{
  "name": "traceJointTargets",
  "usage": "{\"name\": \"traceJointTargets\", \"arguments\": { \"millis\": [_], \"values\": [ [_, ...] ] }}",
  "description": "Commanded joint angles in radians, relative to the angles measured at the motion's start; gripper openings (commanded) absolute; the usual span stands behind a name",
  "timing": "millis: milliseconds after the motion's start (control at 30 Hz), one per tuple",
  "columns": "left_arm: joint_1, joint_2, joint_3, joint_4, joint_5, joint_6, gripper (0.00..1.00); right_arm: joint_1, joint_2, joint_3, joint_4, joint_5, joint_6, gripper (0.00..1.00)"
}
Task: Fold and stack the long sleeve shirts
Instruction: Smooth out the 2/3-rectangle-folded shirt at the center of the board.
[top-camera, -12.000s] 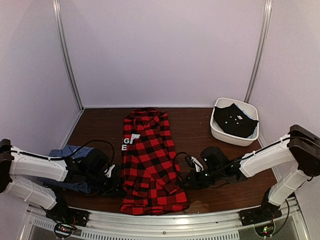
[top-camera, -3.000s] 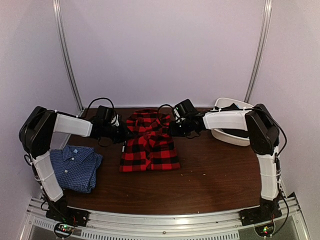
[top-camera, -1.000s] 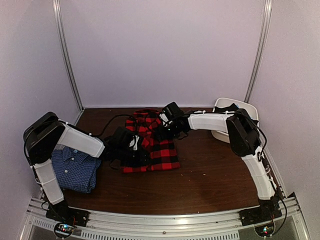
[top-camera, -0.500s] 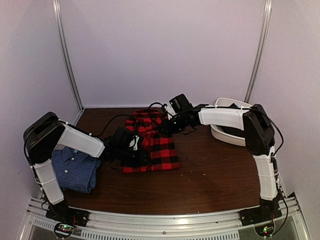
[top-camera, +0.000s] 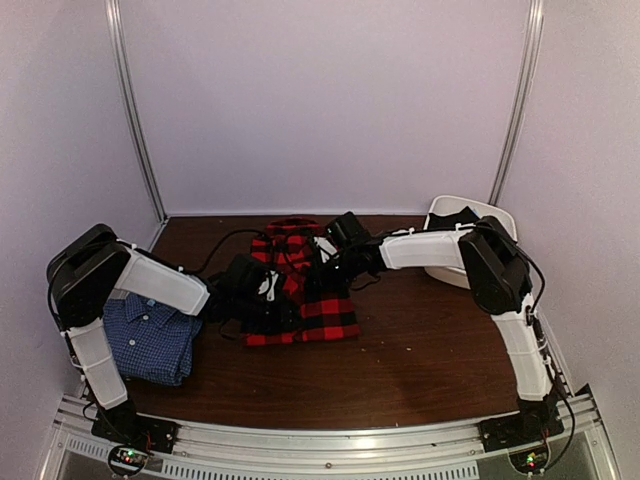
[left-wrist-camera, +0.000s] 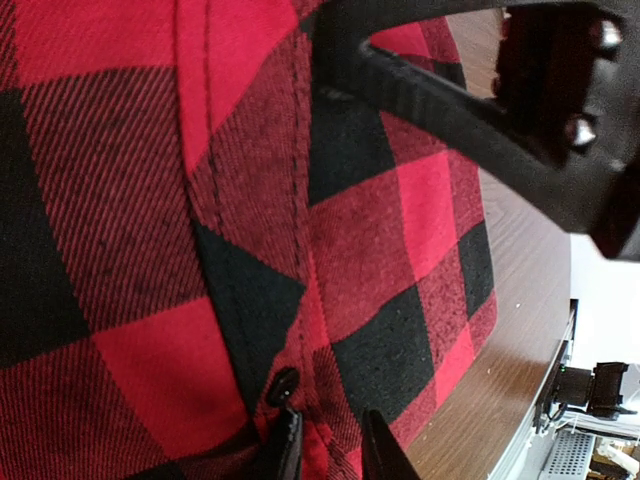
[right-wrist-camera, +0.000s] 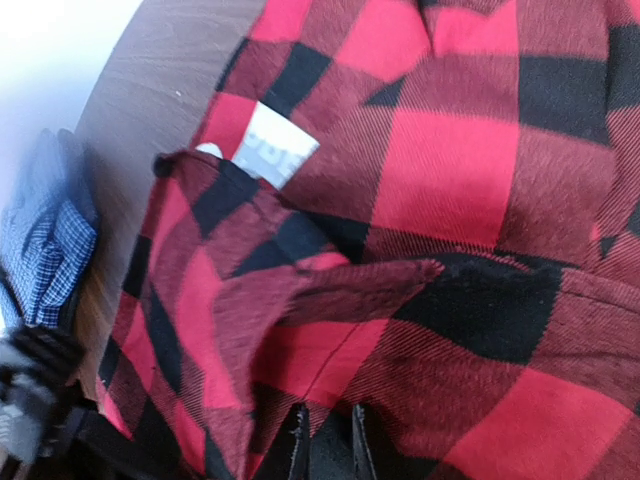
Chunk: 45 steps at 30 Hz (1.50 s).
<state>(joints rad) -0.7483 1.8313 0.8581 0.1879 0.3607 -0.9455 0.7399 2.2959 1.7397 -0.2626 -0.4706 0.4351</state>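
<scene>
The red-and-black plaid shirt (top-camera: 318, 300) lay folded down to a compact, rumpled bundle a little left of the middle of the tabletop (top-camera: 420, 350). Its upper layers were bunched, and one pointed fold stood up in the right wrist view. A small white label (right-wrist-camera: 268, 146) with pale lettering showed at one edge of the cloth. We saw the left end effector (left-wrist-camera: 330, 455) at the bundle's near left side. Its fingertips were drawn close and clenched on a fold of the plaid beside a dark buttonhole. The right end effector (right-wrist-camera: 328, 440) came in from the far right side. Its two narrow tips were almost together and sliding over the flannel, so we took it as smoothing the shirt. The blue fine-check shirt (top-camera: 150, 340) sat folded at the near left of the tabletop with its collar and buttons facing up. It lay apart from the plaid bundle and was partly covered by the left arm. At the far right corner stood a white bin (top-camera: 437, 207) with a dark garment (top-camera: 462, 214) in it, partly hidden behind the right arm's upper link.
</scene>
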Motion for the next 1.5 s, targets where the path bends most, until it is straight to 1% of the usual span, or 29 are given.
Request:
{"name": "traceJointTargets", "arguments": {
  "millis": [0,133,333,667,833,1033,1133,1200,1367,1467],
  "values": [
    [-0.01,0.007,-0.015,0.041,-0.006,-0.006,0.23,-0.005,0.057,0.059,0.045,-0.086,0.033,0.17],
    [-0.009,0.007,-0.016,0.043,-0.005,-0.006,0.23,-0.013,0.096,0.105,0.066,-0.121,0.049,0.2],
    [-0.01,0.008,-0.023,0.047,-0.003,-0.008,0.22,-0.046,0.133,0.162,0.109,-0.159,0.098,0.3],
    [-0.01,0.011,-0.015,0.051,0.005,-0.006,0.22,-0.089,0.239,0.258,0.148,-0.2,0.151,0.39],
    [-0.01,0.011,0.004,0.037,0.005,0.003,0.22,-0.131,0.225,0.284,0.116,-0.19,0.136,0.44],
    [-0.01,0.006,0.04,0.015,0.005,0.019,0.23,-0.182,0.146,0.286,0.065,-0.164,0.093,0.5],
    [-0.008,-0.009,0.084,-0.019,-0.008,0.034,0.23,-0.188,0.093,0.272,0.024,-0.132,0.054,0.52],
    [-0.007,-0.025,0.121,-0.044,-0.024,0.045,0.23,-0.188,0.048,0.233,0.017,-0.117,0.035,0.52],
    [0.02,-0.069,0.187,-0.107,-0.117,0.062,0.23,-0.188,-0.083,0.06,0.061,-0.09,0.022,0.51],
    [0.058,-0.057,0.219,-0.142,-0.155,0.066,0.22,-0.186,-0.147,-0.051,0.102,-0.101,0.026,0.5]
  ]
}}
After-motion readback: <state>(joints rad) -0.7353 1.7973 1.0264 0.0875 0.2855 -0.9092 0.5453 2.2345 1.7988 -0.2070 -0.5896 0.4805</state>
